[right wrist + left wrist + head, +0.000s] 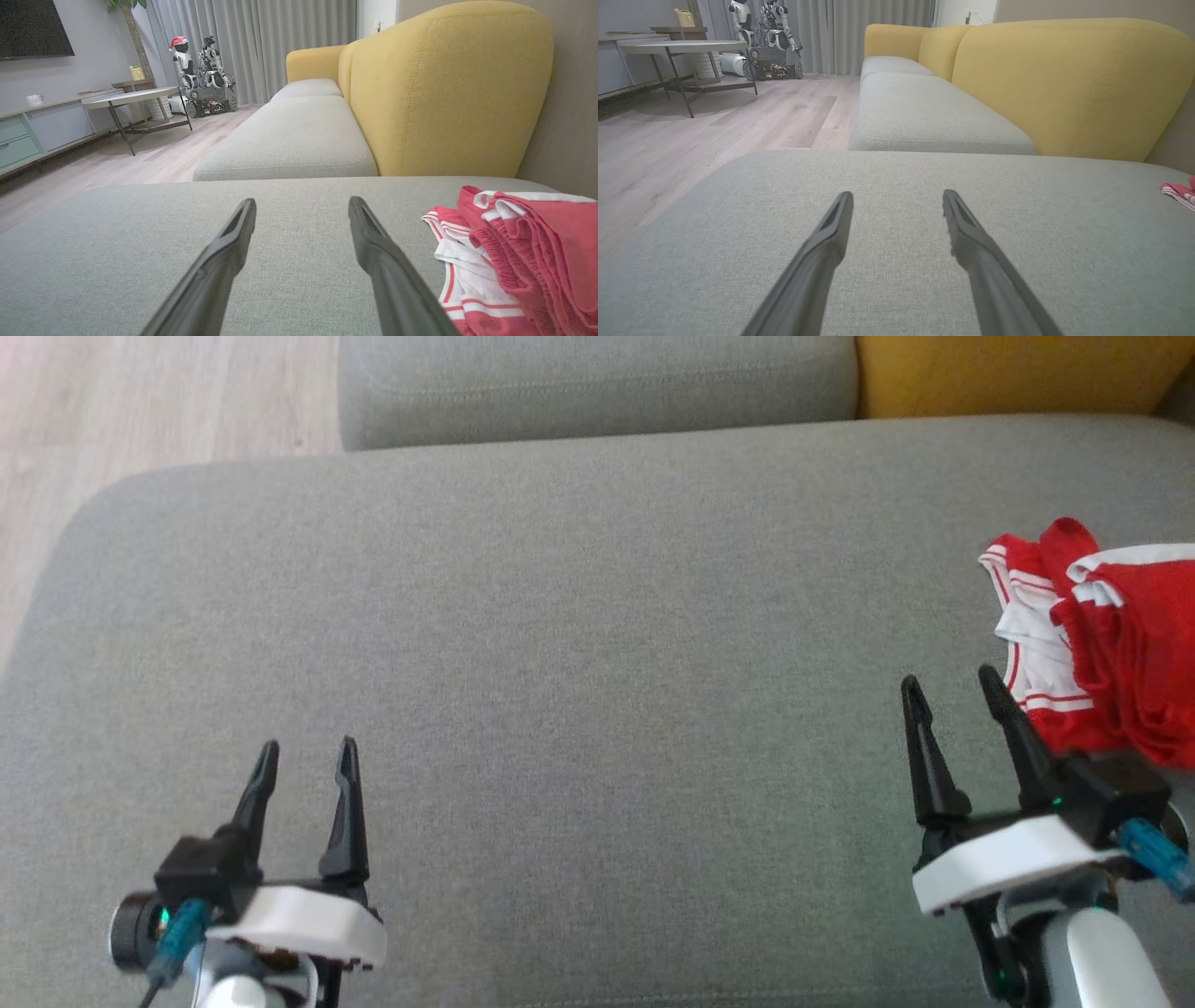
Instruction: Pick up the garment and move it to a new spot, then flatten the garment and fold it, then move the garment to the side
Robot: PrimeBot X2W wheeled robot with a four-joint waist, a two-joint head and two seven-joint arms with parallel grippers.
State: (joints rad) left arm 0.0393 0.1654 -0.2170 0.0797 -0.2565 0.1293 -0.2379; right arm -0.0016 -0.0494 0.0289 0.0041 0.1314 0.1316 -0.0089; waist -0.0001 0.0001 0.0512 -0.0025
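Observation:
A crumpled red and white garment [1102,653] lies at the right edge of the grey sofa cushion [579,644]. In the right wrist view the garment [514,261] sits just right of my fingers. My right gripper [954,683] stands open beside it, its right finger close to the cloth, nothing between the fingers. My left gripper [308,754] is open over bare cushion at the lower left, far from the garment. In the left wrist view a corner of the garment [1180,192] shows at the far right.
A yellow backrest [1018,373] rises behind the cushion at the back right, with another grey cushion [597,387] beyond. Wooden floor [140,401] lies past the cushion's left edge. A table [131,95] and a parked robot [201,74] stand far across the room.

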